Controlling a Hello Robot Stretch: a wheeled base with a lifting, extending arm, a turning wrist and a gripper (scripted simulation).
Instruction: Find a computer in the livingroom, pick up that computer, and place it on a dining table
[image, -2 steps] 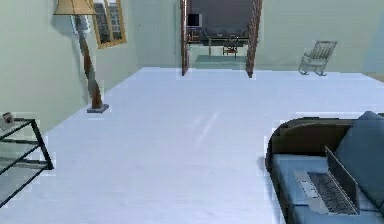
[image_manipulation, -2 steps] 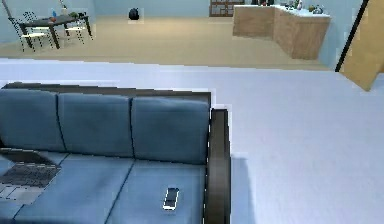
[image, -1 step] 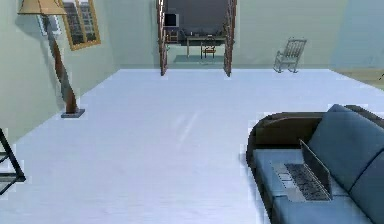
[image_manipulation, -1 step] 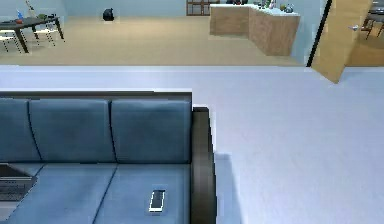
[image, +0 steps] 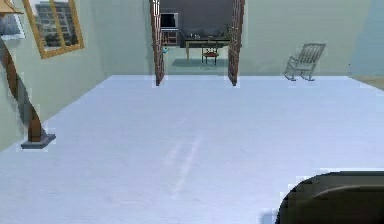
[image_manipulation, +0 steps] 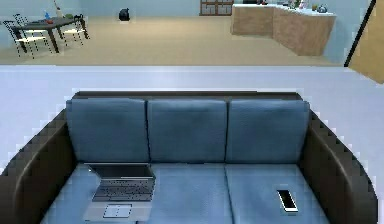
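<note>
Out on my reaching side, first word on the claw: I cannot tell its state from here, so no guessing.

Nearest in, and here's the prize: a grey open laptop computer (image_manipulation: 121, 190) lying flat on the left seat cushion of a blue three-seat sofa with dark brown arms (image_manipulation: 187, 130). Its lid is tipped back toward the backrest and the keyboard faces up. I judge it stiff and thin, middling in weight, with a smooth casing that could slide between fingers. The hinge and screen look like the weak spots. My pick would be the base, along a side edge near the keyboard, never the lid. That cushion is soft, so pressing down will likely sink the base and tilt it. Careful there.

Moving along the seat, a small black slab-shaped phone with a pale rim (image_manipulation: 287, 200) lies on the right cushion, well apart from the laptop, with the middle cushion between them.

Containers? The sofa is what carries things just now, those two.

Further out, beyond the sofa back and across pale floor, a dark dining tabletop (image_manipulation: 58, 22) stands at the arm side view's top left with dark chairs (image_manipulation: 25, 38) around it. Small items sit on it, too small to name. Opposite, top right, a tan kitchen counter (image_manipulation: 300, 28) bears a few blobs likewise.
</note>
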